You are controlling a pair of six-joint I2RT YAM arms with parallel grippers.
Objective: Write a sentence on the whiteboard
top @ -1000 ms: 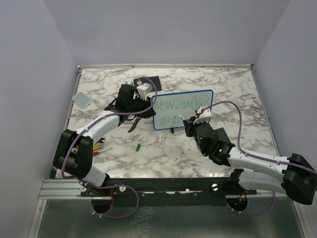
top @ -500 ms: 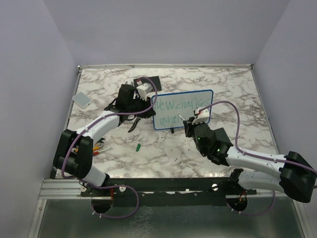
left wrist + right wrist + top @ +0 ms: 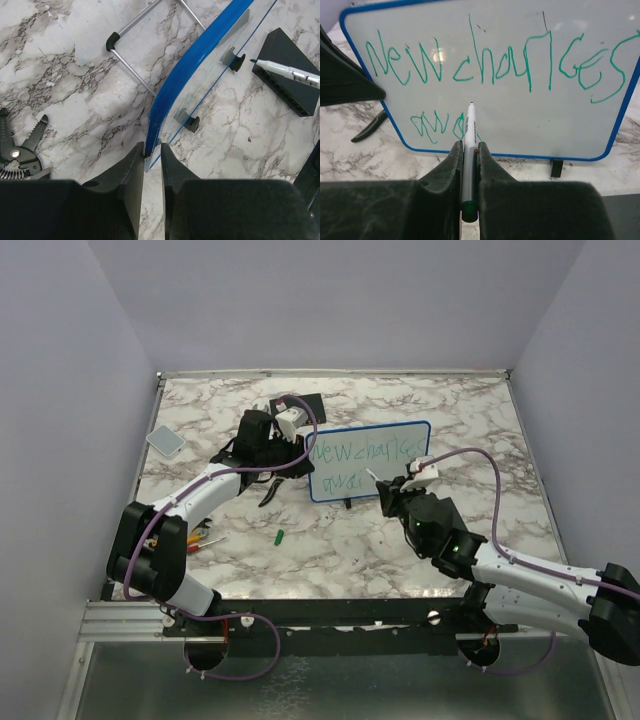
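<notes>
Whiteboard (image 3: 540, 125): stands upright on its feet mid-table, long axis running L-R across the right wrist view, face towards the R arm.

Sentence (image 3: 495, 65): green, line 1 reads approx. "new charges"; line 2 is short, approx. "awa", and ends at the marker tip. The rest of line 2 to the right is bare.

Marker (image 3: 471, 120): long axis points straight at the board face, tip at line 2, low and left of centre. Judged: the next stroke runs rightwards along the board's long axis.

Right gripper (image 3: 468, 147): fingers pinched on the marker barrel and nearest the writing face.

Left gripper (image 3: 152, 157): clamped on the board's blue left edge, bracing it.

Not determinable: whether the tip touches the surface. The last letter is partly hidden behind the marker. The black box (image 3: 287, 75) in front of the board is cut by the frame edge.
</notes>
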